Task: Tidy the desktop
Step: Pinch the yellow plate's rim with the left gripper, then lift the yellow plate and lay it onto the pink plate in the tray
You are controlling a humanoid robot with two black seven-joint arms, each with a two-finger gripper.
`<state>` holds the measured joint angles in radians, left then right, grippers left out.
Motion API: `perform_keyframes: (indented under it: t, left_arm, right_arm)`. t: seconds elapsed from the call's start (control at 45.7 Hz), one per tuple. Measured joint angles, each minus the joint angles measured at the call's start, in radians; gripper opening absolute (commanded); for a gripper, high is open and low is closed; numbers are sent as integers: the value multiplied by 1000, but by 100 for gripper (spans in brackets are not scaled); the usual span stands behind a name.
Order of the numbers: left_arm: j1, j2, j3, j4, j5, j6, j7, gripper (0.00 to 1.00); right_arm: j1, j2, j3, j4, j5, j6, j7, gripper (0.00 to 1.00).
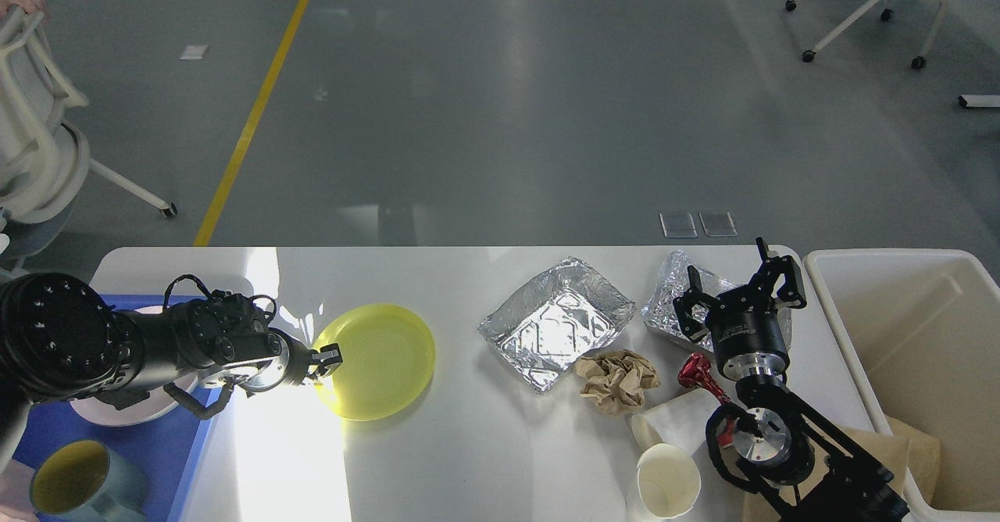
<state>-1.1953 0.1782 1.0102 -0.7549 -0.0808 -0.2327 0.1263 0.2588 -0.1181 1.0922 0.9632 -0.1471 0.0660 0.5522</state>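
Note:
The white desktop [469,444] carries scattered items. A translucent yellow plate [387,362] lies left of centre, and my left gripper [324,358] is shut on its left rim. An open foil tray [556,323] sits in the middle. A second, crumpled foil tray [670,303] lies at the back right, partly hidden by my right gripper [733,272], which hangs open over it with nothing between its fingers. A crumpled brown paper ball [617,379], a small red object [698,376], an upright paper cup [664,481] and a tipped-over one [673,420] lie beside the right arm.
A blue tray [141,444] at the desktop's left end holds a white dish [117,411] and a mug [70,483]. A cream bin [922,334] stands past the right edge with brown paper in it. Office chairs stand on the floor beyond.

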Motion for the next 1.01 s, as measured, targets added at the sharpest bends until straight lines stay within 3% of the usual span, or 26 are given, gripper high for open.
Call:
perform_keyframes:
  t: [0.284, 0.503, 0.787, 1.006]
  left_arm:
    - [-18, 2, -11, -16, 0, -9, 2, 0]
    - [-108, 49, -27, -99, 0, -97, 3, 0]
    - [-295, 180, 9, -282, 0, -169, 1, 0]
    - [-517, 264, 99, -487, 3, -190, -7, 0]
  right_arm:
    - [0, 0, 0, 0, 0, 0, 0, 100]
    - [0, 0, 0, 0, 0, 0, 0, 100]
    - [0, 0, 0, 0, 0, 0, 0, 100]
    - [0, 0, 0, 0, 0, 0, 0, 100]
